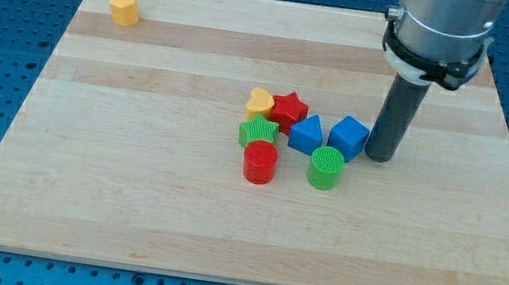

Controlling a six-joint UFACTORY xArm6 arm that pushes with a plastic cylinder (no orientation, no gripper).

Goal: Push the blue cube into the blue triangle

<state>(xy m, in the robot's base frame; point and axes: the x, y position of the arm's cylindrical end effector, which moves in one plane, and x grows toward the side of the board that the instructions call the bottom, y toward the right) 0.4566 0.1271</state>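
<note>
The blue cube [348, 136] sits right of the board's centre, a small gap from the blue triangle [306, 134] on its left. My tip [380, 157] stands just right of the blue cube, touching or nearly touching its right side. The dark rod rises from there to the arm's grey body at the view's top right.
A green cylinder [326, 167] lies just below the two blue blocks. A red star [289, 109], a yellow heart [260, 102], a green block [258, 132] and a red cylinder [260, 163] cluster left of the triangle. A yellow block [125, 8] sits at the board's top left. The wooden board [125, 194] lies on a blue perforated table.
</note>
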